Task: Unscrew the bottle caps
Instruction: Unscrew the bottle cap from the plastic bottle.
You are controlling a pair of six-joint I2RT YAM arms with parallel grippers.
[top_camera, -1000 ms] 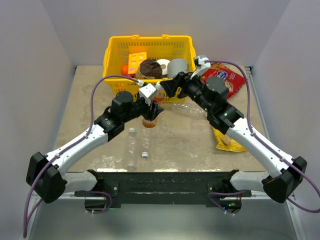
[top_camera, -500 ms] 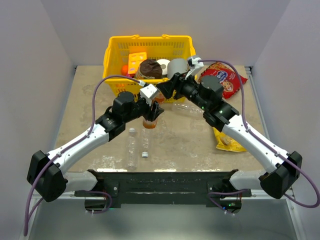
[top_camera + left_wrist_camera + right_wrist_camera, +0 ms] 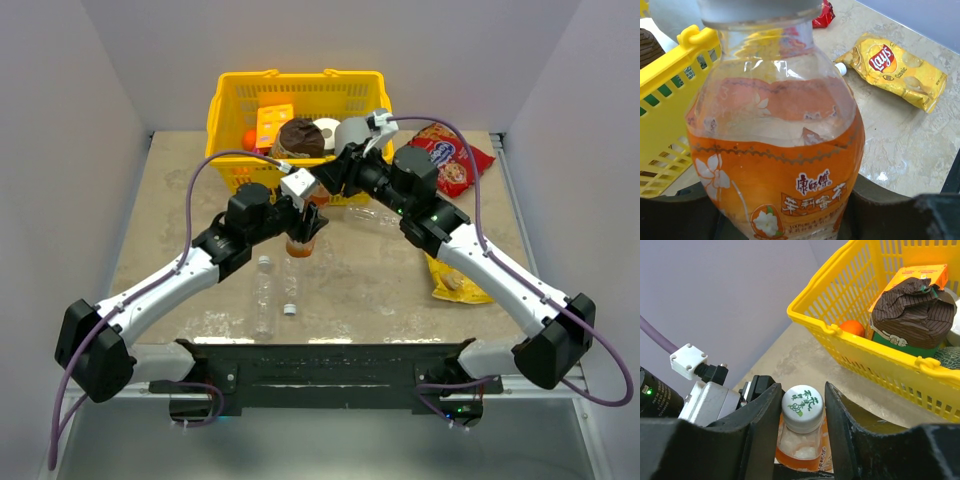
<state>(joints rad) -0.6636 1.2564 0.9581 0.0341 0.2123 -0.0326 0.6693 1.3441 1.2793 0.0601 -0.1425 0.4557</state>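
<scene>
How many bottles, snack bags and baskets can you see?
Bottles: 4 (orange bottle, clear bottles)
Snack bags: 2 (red bag, yellow bag)
Baskets: 1 (yellow basket)
Total: 7

Upright orange bottle (image 3: 775, 165), white cap (image 3: 802, 405) on; clear bottles (image 3: 264, 298) lie flat.

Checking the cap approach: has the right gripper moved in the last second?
Yes. The right gripper shifted left, away from the red bag toward the basket; its fingers now flank the bottle cap.
</scene>
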